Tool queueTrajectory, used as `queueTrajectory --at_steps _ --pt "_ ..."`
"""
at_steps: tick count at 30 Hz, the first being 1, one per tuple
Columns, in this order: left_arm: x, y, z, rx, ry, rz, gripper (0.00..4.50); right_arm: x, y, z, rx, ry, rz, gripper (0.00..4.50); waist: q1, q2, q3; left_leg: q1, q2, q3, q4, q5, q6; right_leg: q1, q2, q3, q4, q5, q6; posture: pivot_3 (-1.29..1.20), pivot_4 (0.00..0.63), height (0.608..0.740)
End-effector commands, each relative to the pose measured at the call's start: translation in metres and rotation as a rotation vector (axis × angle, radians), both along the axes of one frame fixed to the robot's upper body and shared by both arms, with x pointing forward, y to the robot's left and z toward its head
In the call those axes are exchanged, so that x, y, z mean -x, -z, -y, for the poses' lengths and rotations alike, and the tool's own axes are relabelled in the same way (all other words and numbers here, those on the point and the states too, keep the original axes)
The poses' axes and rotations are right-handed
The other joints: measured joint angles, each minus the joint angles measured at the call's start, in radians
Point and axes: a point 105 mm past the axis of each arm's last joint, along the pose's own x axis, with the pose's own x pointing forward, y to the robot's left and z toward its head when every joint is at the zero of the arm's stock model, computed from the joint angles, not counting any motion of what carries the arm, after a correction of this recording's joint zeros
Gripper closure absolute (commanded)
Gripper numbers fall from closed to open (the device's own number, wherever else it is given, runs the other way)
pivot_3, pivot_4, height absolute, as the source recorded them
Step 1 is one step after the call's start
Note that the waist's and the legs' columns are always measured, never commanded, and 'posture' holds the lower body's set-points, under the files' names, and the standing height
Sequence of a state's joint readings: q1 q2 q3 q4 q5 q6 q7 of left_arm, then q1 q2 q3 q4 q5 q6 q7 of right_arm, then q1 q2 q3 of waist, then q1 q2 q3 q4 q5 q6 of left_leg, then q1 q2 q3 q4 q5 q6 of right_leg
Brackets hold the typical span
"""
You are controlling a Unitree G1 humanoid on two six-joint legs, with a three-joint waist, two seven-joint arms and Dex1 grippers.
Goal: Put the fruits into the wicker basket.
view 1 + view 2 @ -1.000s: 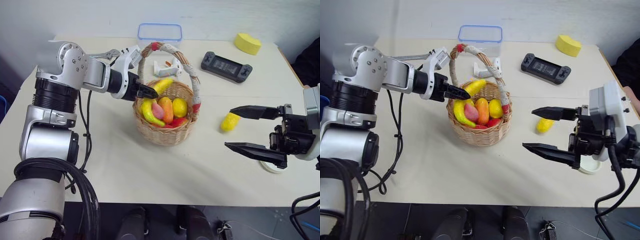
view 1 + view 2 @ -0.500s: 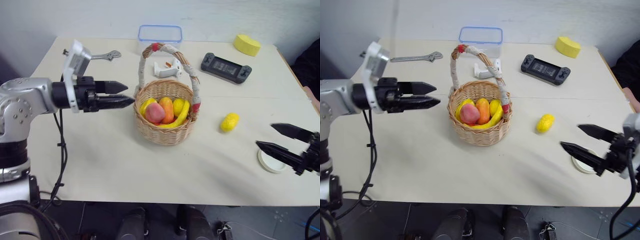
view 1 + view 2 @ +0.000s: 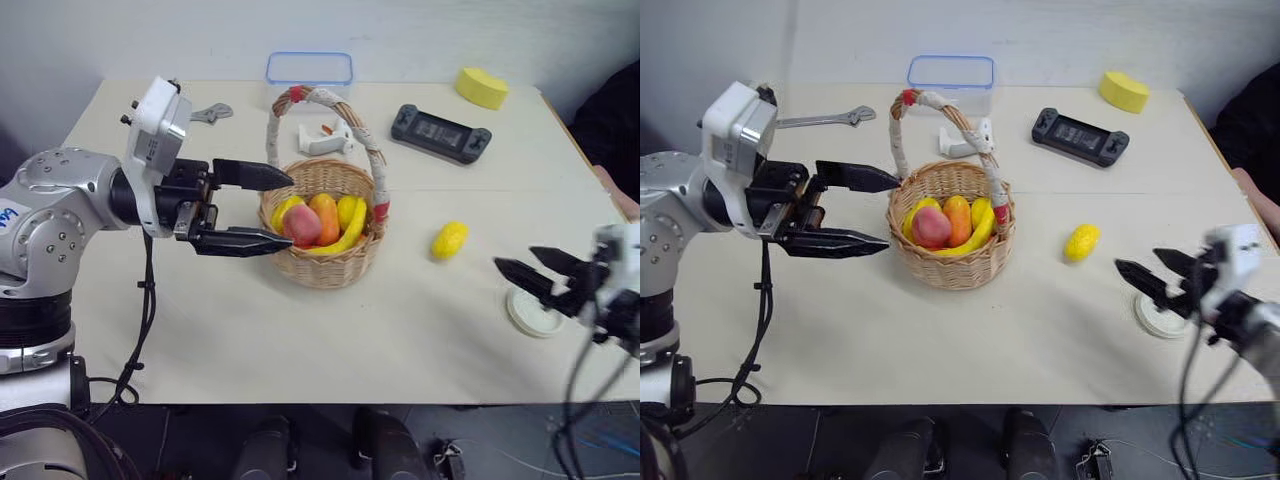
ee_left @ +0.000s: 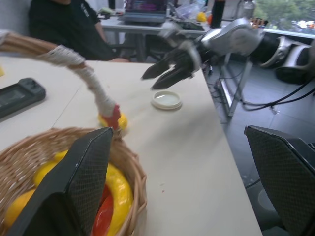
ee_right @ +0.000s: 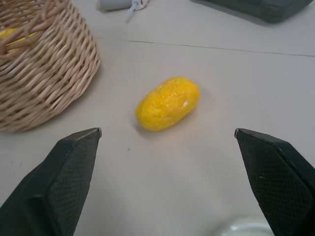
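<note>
The banana now lies in the wicker basket as the left end effector, spread, has withdrawn, while the right end effector, spread, faces the lemon-like fruit.

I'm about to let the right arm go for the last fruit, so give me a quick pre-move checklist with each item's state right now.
1. Right gripper jaws open wide: ok.
2. Lemon-like fruit lies alone on the table, apart from the wicker basket: ok.
3. Fruit sits between the right jaws' line of approach in the right wrist view: ok.
4. Banana already in the basket: ok.
5. Left gripper open, empty, beside the basket, not over it: ok.
6. White lid lies close under the right gripper; clearance: cannot tell.
</note>
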State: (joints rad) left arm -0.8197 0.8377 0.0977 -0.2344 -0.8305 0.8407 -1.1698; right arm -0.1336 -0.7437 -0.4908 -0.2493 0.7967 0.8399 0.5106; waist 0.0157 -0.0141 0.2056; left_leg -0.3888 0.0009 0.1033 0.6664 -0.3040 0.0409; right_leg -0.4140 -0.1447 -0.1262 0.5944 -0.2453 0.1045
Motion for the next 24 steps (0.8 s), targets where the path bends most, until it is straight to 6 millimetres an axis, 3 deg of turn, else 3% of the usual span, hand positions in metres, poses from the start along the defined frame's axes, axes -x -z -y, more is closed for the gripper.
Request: queueTrajectory --at_steps 1,9,16,19,24 --pt "0.012 -0.012 0.008 0.008 0.046 0.072 0.02 -0.024 0.000 0.005 -0.038 0.142 -0.023 0.00 -0.001 0.001 0.000 0.000 0.000 0.000 0.000 0.000 0.000 0.000 0.000 -0.001 0.000 0.000 0.000 0.00 0.150 0.740" --pt "0.012 -0.012 0.011 0.010 0.033 0.096 0.02 -0.074 0.008 -0.003 -0.293 0.271 -0.160 0.00 0.000 0.001 0.000 -0.001 -0.001 0.000 0.000 0.001 0.001 0.000 0.001 -0.002 -0.001 0.000 0.001 0.00 0.150 0.740" --pt "0.012 -0.017 0.011 0.021 0.019 0.108 0.02 -0.078 0.026 -0.021 -0.328 0.229 -0.280 0.00 -0.004 0.001 0.000 -0.002 -0.001 -0.001 0.000 0.001 0.002 0.000 0.001 -0.002 -0.002 0.000 0.001 0.00 0.150 0.740" --pt "0.011 -0.017 0.011 0.017 0.007 0.114 0.00 -0.079 0.026 -0.023 -0.366 0.225 -0.284 0.64 -0.011 0.001 0.000 -0.002 -0.001 0.000 0.000 0.001 0.002 0.000 0.001 -0.002 -0.001 0.000 0.001 0.00 0.150 0.740" --pt "0.007 -0.019 0.010 0.039 -0.019 0.117 0.00 -0.078 0.019 -0.022 -0.365 0.207 -0.256 2.32 -0.019 0.002 0.000 -0.002 -0.001 -0.001 0.000 0.002 0.002 0.000 0.001 -0.002 -0.001 0.000 0.001 0.00 0.150 0.740"
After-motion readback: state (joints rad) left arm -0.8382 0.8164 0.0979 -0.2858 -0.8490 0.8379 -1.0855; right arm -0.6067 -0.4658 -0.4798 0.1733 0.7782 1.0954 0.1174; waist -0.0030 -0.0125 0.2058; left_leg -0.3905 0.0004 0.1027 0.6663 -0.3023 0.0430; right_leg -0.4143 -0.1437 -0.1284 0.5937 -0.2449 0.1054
